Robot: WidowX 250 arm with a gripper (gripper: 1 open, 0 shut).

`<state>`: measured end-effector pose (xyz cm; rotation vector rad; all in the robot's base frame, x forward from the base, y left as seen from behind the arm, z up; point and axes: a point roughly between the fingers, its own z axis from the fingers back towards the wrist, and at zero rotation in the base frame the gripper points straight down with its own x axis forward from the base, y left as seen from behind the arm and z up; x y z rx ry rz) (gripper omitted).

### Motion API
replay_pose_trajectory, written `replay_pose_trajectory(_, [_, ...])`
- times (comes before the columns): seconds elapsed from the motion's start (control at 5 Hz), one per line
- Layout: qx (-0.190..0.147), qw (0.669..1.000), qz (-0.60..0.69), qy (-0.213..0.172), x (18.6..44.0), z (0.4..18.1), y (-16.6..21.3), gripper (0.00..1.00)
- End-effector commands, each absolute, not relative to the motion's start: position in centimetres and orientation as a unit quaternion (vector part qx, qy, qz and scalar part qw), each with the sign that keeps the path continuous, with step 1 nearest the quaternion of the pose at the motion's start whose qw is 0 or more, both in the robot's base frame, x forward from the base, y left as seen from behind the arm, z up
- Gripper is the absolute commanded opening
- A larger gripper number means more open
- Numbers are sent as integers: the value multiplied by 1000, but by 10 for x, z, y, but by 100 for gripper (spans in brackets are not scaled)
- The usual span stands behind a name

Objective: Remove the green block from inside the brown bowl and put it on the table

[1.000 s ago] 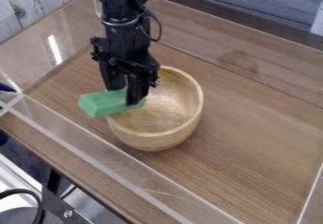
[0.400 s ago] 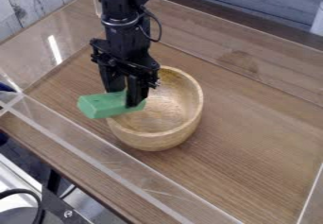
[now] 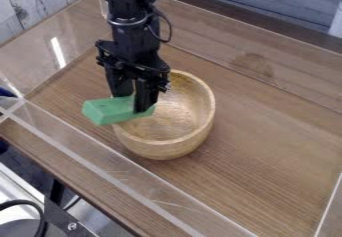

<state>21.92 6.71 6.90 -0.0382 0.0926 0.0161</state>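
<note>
Block (image 3: 108,110) hung clamped in closed fingers (image 3: 139,108), gripped at right end, rest jutting left past bowl (image 3: 174,121) rim. Held over bowl's left rim, likely for set-down inside.

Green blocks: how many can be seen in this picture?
1. The small flat bright green block is held in the shut black claw, over the left rim of the round light-brown wooden bowl. None seems hidden.
</note>
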Motion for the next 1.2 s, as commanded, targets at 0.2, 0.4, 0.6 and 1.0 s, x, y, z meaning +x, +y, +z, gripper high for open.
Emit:
replay_pose_trajectory(0.2, [-12, 1000, 10, 5, 232, 91, 72, 0])
replay_pose_trajectory(0.4, [-14, 1000, 10, 4, 232, 93, 71, 0])
replay_pose_trajectory(0.6, [-16, 1000, 11, 3, 232, 94, 71, 0])
replay_pose_trajectory(1.0, [-20, 1000, 12, 0, 233, 98, 70, 0])
